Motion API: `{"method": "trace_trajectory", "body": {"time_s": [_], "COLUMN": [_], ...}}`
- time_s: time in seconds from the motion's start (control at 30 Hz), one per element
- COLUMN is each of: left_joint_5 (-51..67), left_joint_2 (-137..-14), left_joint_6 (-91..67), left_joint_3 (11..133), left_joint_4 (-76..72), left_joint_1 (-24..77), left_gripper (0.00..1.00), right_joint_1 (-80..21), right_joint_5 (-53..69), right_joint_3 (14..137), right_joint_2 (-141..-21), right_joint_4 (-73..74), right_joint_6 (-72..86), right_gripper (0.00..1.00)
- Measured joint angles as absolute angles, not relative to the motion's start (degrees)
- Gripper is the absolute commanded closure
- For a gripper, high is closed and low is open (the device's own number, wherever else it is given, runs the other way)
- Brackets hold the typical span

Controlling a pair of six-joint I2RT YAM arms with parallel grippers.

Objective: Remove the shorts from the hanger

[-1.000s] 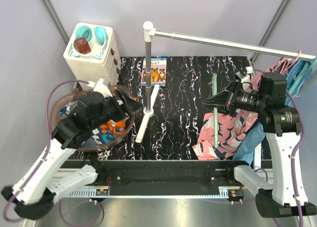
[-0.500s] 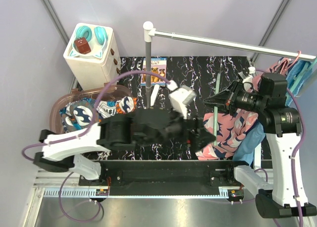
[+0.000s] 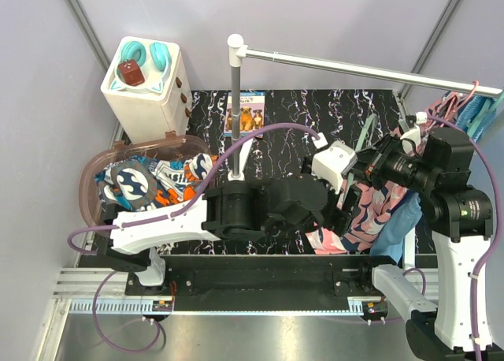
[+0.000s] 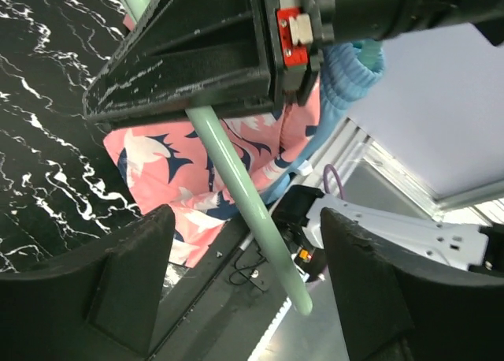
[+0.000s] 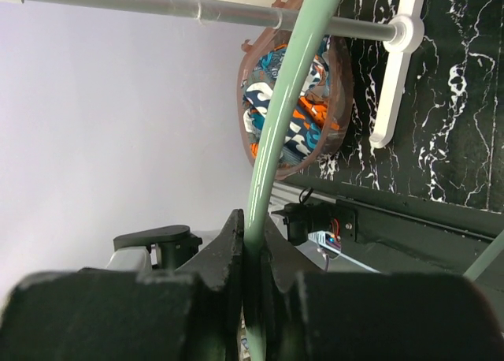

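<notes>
Count: 3 shorts, i.e. 1 patterned shorts [image 3: 165, 191] (orange/blue/white), 1 pink shorts [image 3: 368, 207], 1 light blue shorts [image 3: 398, 223]. Also 1 mint hanger [image 4: 236, 195], 1 basket [image 3: 88, 180], 1 stand [image 3: 235, 117] w/ rail [image 3: 354, 65], 1 white box [image 3: 146, 101], 1 booklet [image 3: 246, 115].

Desk [image 3: 315, 117] is black w/ white veins; walls [image 3: 315, 22] are plain pale grey.

Patterned shorts are in the basket at the desk's left edge. Pink and light blue shorts hang from the rail at the right, light blue on the outer side.

Right claw [image 5: 252, 258] is pressed together on the hanger's bar, held tilted by the pink shorts. Left claw [image 4: 248, 251] is spread wide right by them, w/ the bar and pink cloth btwn its fingers [image 4: 134, 282], neither touched.
</notes>
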State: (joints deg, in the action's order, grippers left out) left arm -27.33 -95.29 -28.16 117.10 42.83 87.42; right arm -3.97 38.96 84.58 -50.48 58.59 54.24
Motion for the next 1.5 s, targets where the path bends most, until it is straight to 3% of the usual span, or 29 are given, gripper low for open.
{"method": "trace_trajectory", "body": {"time_s": [0.23, 0.37, 0.43, 0.5, 0.67, 0.7, 0.77, 0.87, 1.1, 1.5], "left_joint_5": [-28.6, -27.4, -26.3, -27.3, -27.2, -27.3, -27.4, -28.1, -31.5, -38.7], "left_joint_2": [-99.3, -99.7, -99.7, -99.7, -99.6, -99.6, -99.2, -97.0, -86.6, -66.2], "left_joint_6": [-26.6, -26.7, -27.1, -27.9, -28.3, -28.3, -28.5, -29.8, -33.3, -30.1], "left_joint_3": [120.7, 121.1, 121.2, 121.3, 121.4, 121.4, 120.5, 116.9, 108.3, 102.3], "left_joint_4": [45.1, 45.5, 45.5, 47.7, 49.3, 49.8, 50.0, 51.7, 56.8, 56.7], "left_joint_1": [87.4, 87.2, 86.8, 85.9, 84.5, 84.6, 84.6, 84.5, 84.5, 84.0], "left_gripper": [0.5, 0.72, 0.92, 1.0, 1.0, 1.0, 1.0, 1.0, 1.0, 1.0], "right_joint_1": [-4.0, -4.0, -3.9, -3.6, -3.3, -3.3, -3.4, -3.6, -3.7, -3.7], "right_joint_5": [38.0, 37.1, 36.9, 35.7, 34.2, 34.6, 35.3, 35.8, 37.1, 36.4], "right_joint_3": [84.6, 84.4, 84.1, 83.9, 83.6, 83.5, 83.4, 83.3, 83.4, 91.3], "right_joint_2": [-49.1, -48.4, -48.0, -47.6, -47.2, -47.1, -46.9, -45.9, -44.6, -45.0], "right_joint_4": [59.7, 59.7, 59.6, 59.4, 58.7, 59.0, 59.6, 59.9, 59.8, 57.9], "right_joint_6": [54.4, 54.5, 54.7, 54.7, 54.8, 54.7, 54.5, 53.9, 52.2, 49.2], "right_gripper": [0.99, 0.98, 0.98, 0.94, 0.71, 0.61, 0.52, 0.3, 0.0, 0.0]}}
